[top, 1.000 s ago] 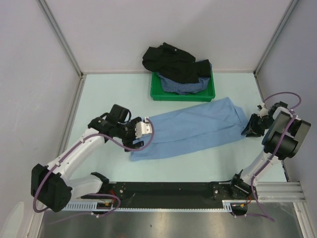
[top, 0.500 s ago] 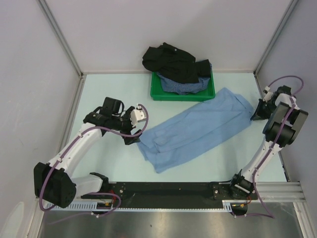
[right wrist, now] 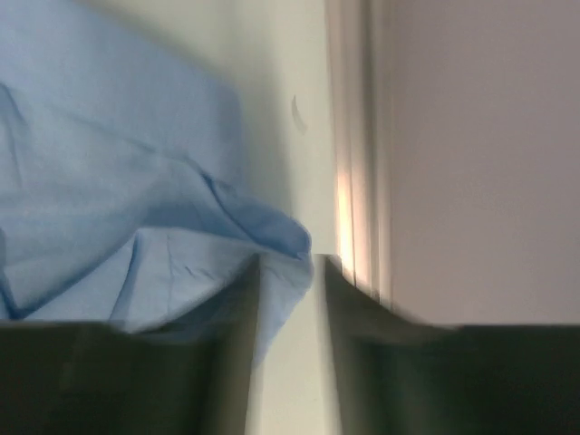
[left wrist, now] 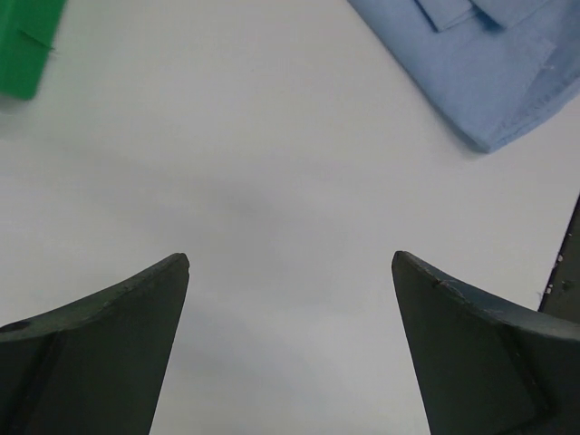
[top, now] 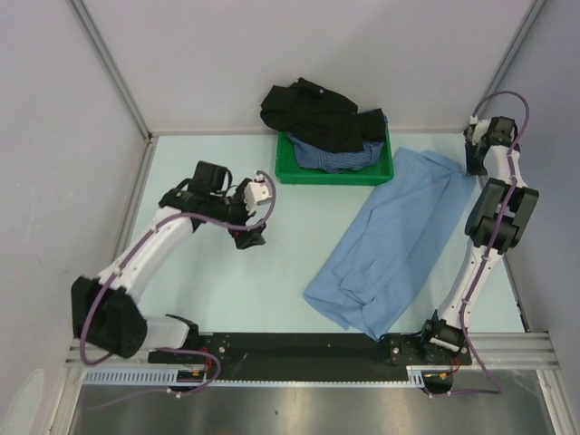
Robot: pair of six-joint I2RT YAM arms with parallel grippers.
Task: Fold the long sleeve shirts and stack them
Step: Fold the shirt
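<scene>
The light blue shirt point(top: 399, 236) lies loosely folded on the table, running diagonally from the far right corner to the near middle. My right gripper point(top: 473, 161) is at the far right corner, and its jaws are opening at that end of the shirt point(right wrist: 109, 181) in the right wrist view point(right wrist: 288, 265). My left gripper point(top: 249, 237) is open and empty over bare table, well left of the shirt. In its wrist view point(left wrist: 290, 263) the shirt's near end point(left wrist: 489, 72) lies ahead. The black shirt point(top: 313, 113) and the checked shirt point(top: 331, 159) are heaped in the green tray point(top: 331, 178).
The green tray stands against the back wall, and its corner shows in the left wrist view point(left wrist: 23, 45). Walls enclose the table on the left, back and right. The right gripper is close to the right wall's frame point(right wrist: 358, 181). A black rail point(top: 308, 346) runs along the near edge.
The right gripper swung to the far right corner, dragging the light blue shirt from lying crosswise to diagonal. The left gripper let go of the shirt, which slid away to the right.
</scene>
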